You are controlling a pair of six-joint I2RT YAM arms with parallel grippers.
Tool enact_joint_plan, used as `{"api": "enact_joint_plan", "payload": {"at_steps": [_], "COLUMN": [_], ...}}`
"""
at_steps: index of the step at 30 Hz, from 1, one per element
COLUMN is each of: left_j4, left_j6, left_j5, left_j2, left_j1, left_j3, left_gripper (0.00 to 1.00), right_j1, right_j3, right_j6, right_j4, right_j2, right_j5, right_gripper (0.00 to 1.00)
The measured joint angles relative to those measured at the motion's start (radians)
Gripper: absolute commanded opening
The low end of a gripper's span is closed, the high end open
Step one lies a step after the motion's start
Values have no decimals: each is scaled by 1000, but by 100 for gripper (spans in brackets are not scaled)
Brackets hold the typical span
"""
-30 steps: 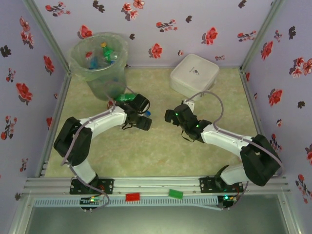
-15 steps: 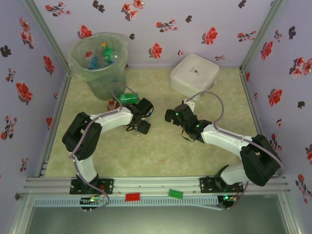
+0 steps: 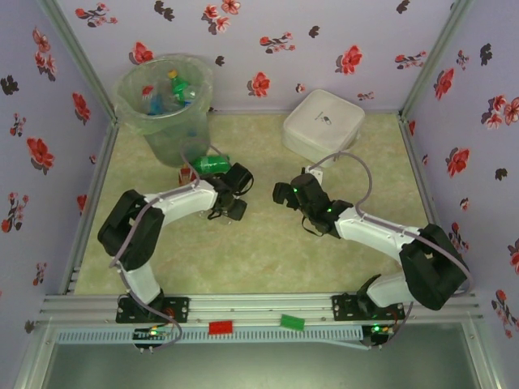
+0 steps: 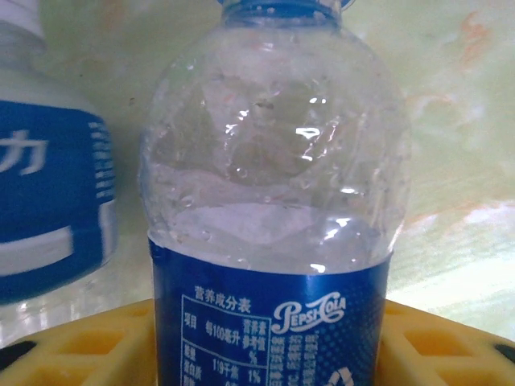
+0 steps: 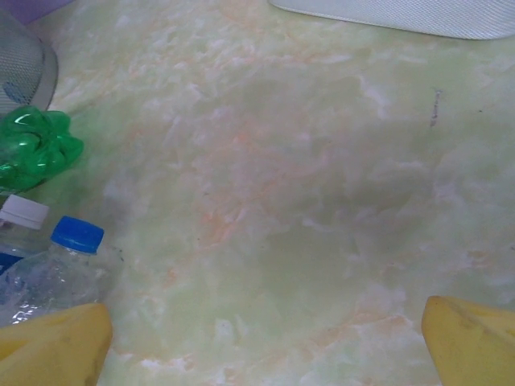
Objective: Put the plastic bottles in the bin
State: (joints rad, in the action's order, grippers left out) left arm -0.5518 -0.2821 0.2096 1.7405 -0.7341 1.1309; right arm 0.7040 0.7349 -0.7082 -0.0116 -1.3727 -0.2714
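Left gripper (image 3: pixel 233 205) has closed in, hugging the clear bottle (image 4: pixel 269 201) at its label, cap toward frame top; right gripper (image 5: pixel 265 354) gapes wide, farther off.

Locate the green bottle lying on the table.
Top view: the green bottle lies left of centre at the foot of the bin, just beyond the left arm.

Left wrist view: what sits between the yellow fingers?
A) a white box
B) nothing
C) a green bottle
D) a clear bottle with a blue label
D: a clear bottle with a blue Pepsi label stands between the yellow fingers of the left gripper.
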Motion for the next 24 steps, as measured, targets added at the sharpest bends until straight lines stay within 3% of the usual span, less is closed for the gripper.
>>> {"api": "enact_joint_plan", "payload": {"at_steps": [11,19,24], "left_j4": [14,-30,-48], "left_j6": [-6,55,100], "left_j5": [9,-2,-37], "left_j2": [-323,-343,-272], "left_j1": [35,222,365], "left_j3": [58,352,590], "left_gripper": [48,47,45], "right_j1": [0,0,0], "right_j3": [-51,-52,-52], "right_j6": [32,48,54], "right_j4": [-169,-230,-231], "right_j2": [21,21,21], "right_j5": [155,235,250], "right_gripper": [100,100,99]}}
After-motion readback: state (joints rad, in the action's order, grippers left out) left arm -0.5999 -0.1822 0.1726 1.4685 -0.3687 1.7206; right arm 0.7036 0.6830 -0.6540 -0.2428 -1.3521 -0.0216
